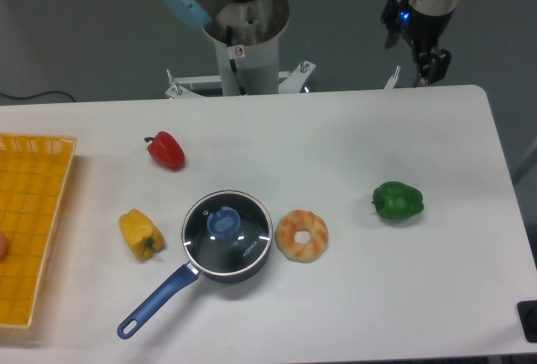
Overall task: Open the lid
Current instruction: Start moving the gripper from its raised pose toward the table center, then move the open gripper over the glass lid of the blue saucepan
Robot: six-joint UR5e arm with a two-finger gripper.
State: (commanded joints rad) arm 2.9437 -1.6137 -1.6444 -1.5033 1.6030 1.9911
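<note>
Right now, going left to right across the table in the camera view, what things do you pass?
Yellow basket → yellow pepper → red pepper → saucepan with the lid on it → donut → green pepper.

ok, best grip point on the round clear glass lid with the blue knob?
The blue centre knob, from straight above. The glass lid sits flat on the dark blue saucepan, its thin rim flush, so the raised knob looks like the only graspable part.

A white desk (336, 137) with rounded corners fills the view; behind the desk lies grey floor (84, 28), evenly lit.
</note>
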